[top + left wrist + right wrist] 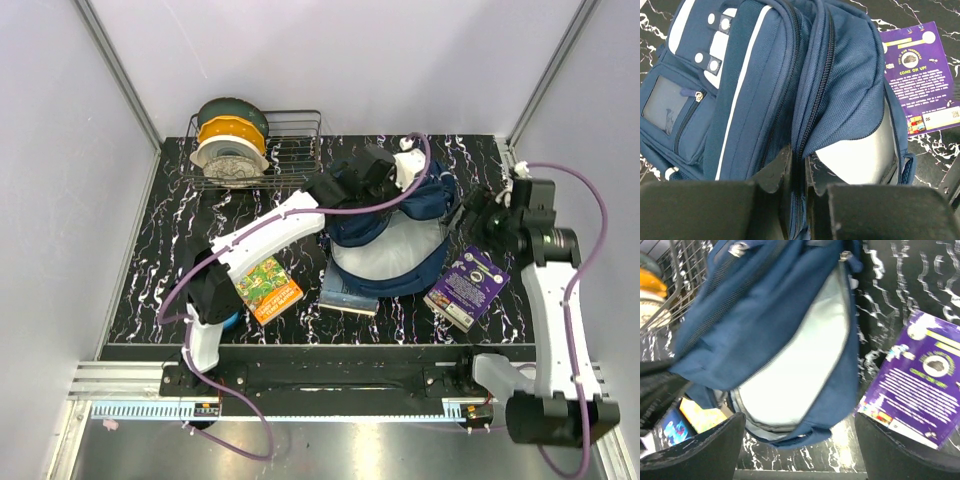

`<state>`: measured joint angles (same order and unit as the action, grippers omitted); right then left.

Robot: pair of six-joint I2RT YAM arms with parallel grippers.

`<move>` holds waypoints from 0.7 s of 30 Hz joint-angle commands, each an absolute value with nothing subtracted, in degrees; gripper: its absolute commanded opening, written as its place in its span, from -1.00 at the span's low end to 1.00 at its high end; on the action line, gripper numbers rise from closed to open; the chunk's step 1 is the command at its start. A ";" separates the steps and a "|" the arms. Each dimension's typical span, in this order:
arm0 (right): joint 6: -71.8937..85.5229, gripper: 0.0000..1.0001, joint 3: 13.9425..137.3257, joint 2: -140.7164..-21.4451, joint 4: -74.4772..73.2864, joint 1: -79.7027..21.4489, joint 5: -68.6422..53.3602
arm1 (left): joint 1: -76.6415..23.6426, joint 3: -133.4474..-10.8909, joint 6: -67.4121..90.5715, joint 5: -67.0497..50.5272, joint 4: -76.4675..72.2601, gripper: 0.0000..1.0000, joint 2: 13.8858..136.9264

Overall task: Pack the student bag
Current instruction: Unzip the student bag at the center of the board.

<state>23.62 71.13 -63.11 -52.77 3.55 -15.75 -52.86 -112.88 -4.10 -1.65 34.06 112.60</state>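
Observation:
The student bag (pixel 400 205) is a navy backpack lying mid-table, its main opening gaping to show light grey lining (pixel 800 370). My left gripper (pixel 799 162) reaches over the bag's top and is shut on the zipper edge of the bag's flap (pixel 840 90), holding it up. The white patches and grey pocket panel (pixel 670 105) lie to the left of the fingers. Just right of the bag, my right gripper (pixel 800 440) stands wide open with nothing between its fingers (pixel 710 445); the bag's lower rim lies beyond them.
A purple book (pixel 467 285) lies right of the bag, beside the right gripper (pixel 478 215). An orange book (pixel 268 290) and a blue-grey notebook (pixel 350 295) lie at the front. A wire rack (pixel 290 150) with plates and bowls stands at the back left.

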 commanded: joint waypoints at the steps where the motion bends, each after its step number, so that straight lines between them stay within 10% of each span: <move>1: 28.46 0.92 64.10 -55.47 -52.82 5.62 -5.98 | -48.87 -116.37 -0.18 -2.72 34.19 -1.00 110.58; 21: 47.20 1.00 36.23 -52.03 -40.99 21.79 -4.47 | -50.97 -108.63 -4.57 -20.91 26.02 -1.00 114.86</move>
